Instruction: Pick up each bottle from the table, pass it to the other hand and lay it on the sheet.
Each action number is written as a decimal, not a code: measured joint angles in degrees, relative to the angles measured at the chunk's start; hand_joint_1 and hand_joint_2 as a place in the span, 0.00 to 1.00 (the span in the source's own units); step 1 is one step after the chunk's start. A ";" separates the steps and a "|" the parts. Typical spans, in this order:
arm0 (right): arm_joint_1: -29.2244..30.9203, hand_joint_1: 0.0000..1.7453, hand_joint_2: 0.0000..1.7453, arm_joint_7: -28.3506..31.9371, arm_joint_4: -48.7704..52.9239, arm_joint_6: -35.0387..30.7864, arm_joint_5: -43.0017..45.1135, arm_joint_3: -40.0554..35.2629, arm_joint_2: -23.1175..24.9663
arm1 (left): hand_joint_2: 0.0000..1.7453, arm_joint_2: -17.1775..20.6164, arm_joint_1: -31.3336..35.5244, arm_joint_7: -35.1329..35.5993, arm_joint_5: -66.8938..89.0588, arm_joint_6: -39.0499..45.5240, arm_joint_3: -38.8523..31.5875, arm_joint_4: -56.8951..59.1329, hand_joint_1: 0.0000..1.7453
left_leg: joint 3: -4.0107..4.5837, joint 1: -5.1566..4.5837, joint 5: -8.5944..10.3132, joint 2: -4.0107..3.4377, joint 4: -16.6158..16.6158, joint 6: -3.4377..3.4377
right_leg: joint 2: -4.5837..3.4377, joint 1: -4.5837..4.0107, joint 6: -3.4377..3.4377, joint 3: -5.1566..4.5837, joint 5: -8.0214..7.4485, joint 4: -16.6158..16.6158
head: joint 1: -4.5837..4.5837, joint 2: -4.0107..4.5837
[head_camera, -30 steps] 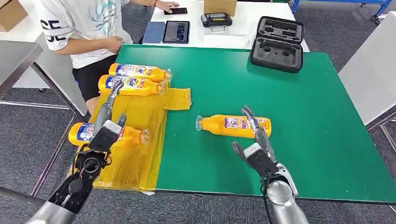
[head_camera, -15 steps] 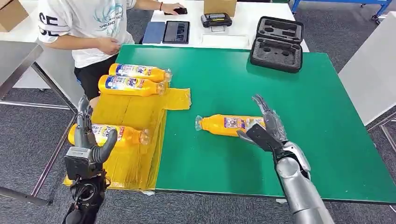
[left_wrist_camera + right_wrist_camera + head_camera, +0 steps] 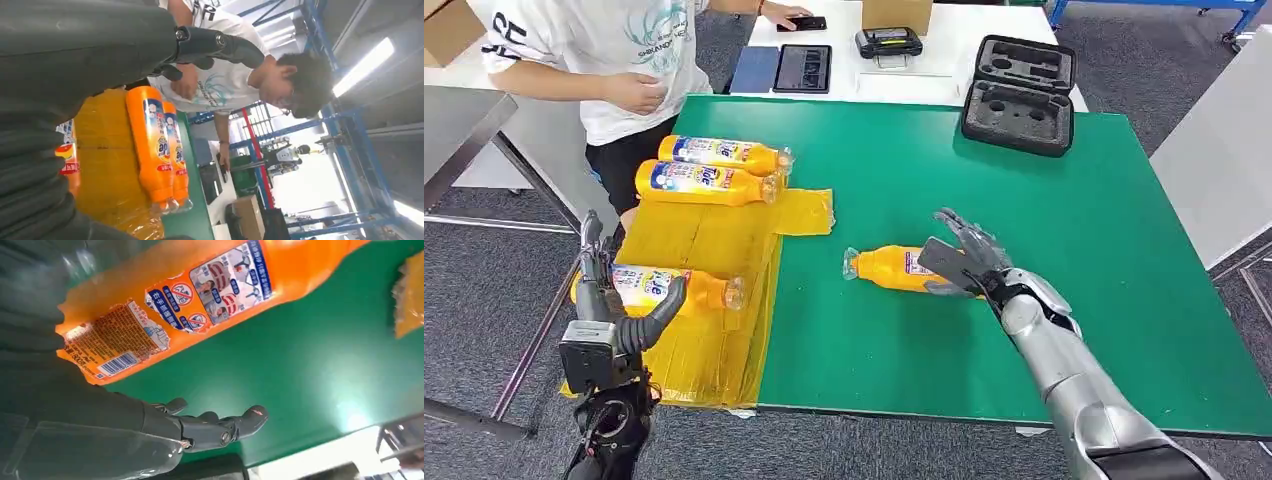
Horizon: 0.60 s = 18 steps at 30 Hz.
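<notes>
Lying on its side on the green table (image 3: 1024, 330), the bottle (image 3: 889, 267) has its long axis roughly parallel to the near edge, with the clear cap toward the sheet (image 3: 709, 250) and the base under the right hand (image 3: 959, 262). Its body is orange with a printed label; the right wrist view shows pictograms, small text and a barcode near the base. The right hand is spread open above the base end, fingers apart, and closes on nothing; whether a finger touches the bottle cannot be told.

Three more bottles lie on the yellow sheet, which covers the table's left edge and near left corner. The back pair (image 3: 714, 170) lies side by side near the far left corner, caps pointing toward the table's middle. The front bottle (image 3: 659, 287) lies close to the near left corner, its cap pointing the same way.

The left hand (image 3: 609, 310) is raised at the left edge, beside the front bottle, fingers upright and apart, holding nothing.

A person (image 3: 614, 60) stands at the far left corner. A black case (image 3: 1018, 95) rests at the far edge.
</notes>
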<state>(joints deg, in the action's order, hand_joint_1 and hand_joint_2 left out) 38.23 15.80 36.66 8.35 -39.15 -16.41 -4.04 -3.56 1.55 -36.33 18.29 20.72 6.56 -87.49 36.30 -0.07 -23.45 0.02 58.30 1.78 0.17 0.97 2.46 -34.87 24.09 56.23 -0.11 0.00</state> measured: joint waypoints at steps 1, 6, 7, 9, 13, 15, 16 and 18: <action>0.56 0.00 1.00 -0.20 -0.62 0.22 -0.18 -0.44 0.15 | 1.00 0.00 -0.07 0.00 0.07 0.16 -0.04 0.00 0.00 | 0.00 0.00 0.00 -0.01 0.00 0.00 | 0.00 0.00 0.00 0.00 0.00 0.00 | -0.02 0.00; 3.00 0.00 1.00 -1.31 -3.46 2.32 -0.90 -2.65 0.70 | 1.00 -0.13 -0.52 0.02 0.15 0.59 -0.22 0.00 0.00 | -0.01 0.00 0.00 0.00 0.00 0.00 | 0.00 0.00 0.00 0.00 0.00 0.00 | 0.00 0.00; 3.43 0.00 1.00 -1.55 -4.01 2.75 -0.98 -3.13 0.79 | 1.00 -0.13 -0.64 0.04 0.15 0.64 -0.26 0.00 0.00 | -0.01 0.00 0.00 0.00 0.00 0.00 | 0.00 -0.01 0.00 0.00 0.00 0.00 | 0.00 0.00; 4.09 0.00 1.00 -1.99 -4.77 3.17 -1.05 -3.85 0.81 | 1.00 -0.13 -0.73 0.13 0.13 0.77 -0.37 0.00 0.00 | -0.01 0.01 0.00 0.00 0.00 0.00 | 0.00 -0.01 0.00 0.00 0.00 0.00 | 0.00 0.00; 5.03 0.00 1.00 -2.41 -5.97 3.50 -1.05 -4.83 0.85 | 1.00 -0.13 -0.85 0.22 -0.04 0.94 -0.65 0.00 0.00 | -0.01 0.01 0.00 0.01 0.00 0.00 | 0.01 -0.01 0.00 0.00 0.00 0.00 | 0.00 0.00; 5.31 0.00 1.00 -2.95 -6.45 3.57 -1.07 -5.21 0.85 | 1.00 -0.13 -0.92 0.28 -0.11 1.01 -0.83 0.00 0.00 | 0.00 0.00 0.00 0.01 0.00 0.00 | 0.01 0.00 0.00 0.00 0.00 0.00 | 0.00 0.00; 5.48 0.00 1.00 -3.43 -6.71 3.65 -1.07 -5.36 0.83 | 1.00 -0.11 -0.95 0.39 -0.24 1.07 -0.85 0.02 0.00 | 0.00 0.00 0.00 0.01 0.00 0.00 | 0.01 0.00 0.00 0.00 0.00 0.00 | -0.02 0.00; 5.91 0.00 1.00 -4.22 -7.26 3.89 -0.96 -5.66 0.72 | 1.00 -0.11 -1.08 0.55 -0.42 1.10 -0.87 0.04 0.00 | 0.00 -0.01 0.00 0.02 0.00 0.00 | 0.01 0.01 0.00 0.00 0.00 -0.01 | -0.02 0.00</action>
<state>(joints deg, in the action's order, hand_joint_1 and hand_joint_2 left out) 44.13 11.58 29.40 12.24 -40.11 -22.08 -3.32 -3.67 0.47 -35.78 17.88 21.81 5.68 -87.45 36.30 -0.08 -23.45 0.04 58.30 1.78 0.18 0.98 2.47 -34.88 24.09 56.22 -0.13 0.00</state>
